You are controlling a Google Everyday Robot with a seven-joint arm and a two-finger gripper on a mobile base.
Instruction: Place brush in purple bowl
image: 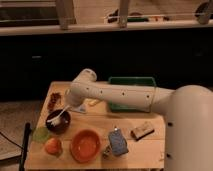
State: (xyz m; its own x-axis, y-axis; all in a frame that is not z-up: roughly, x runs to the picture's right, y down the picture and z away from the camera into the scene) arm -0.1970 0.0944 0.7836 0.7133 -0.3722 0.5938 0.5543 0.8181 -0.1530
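Note:
The purple bowl [57, 122] stands at the left of the wooden table. The brush [58, 118] lies in it, its white handle slanting across the bowl and sticking out over the rim. My gripper [75, 105] is at the end of the white arm, just behind and to the right of the bowl, just letting go of the brush's handle and mostly hidden by the wrist.
An orange bowl [85, 145] sits at the front, with an orange fruit [52, 146] and a green item [40, 134] to its left. A blue packet [117, 142] and a wooden block brush [142, 131] lie to the right. A green tray [131, 90] is at the back and a snack bag [54, 100] at the far left.

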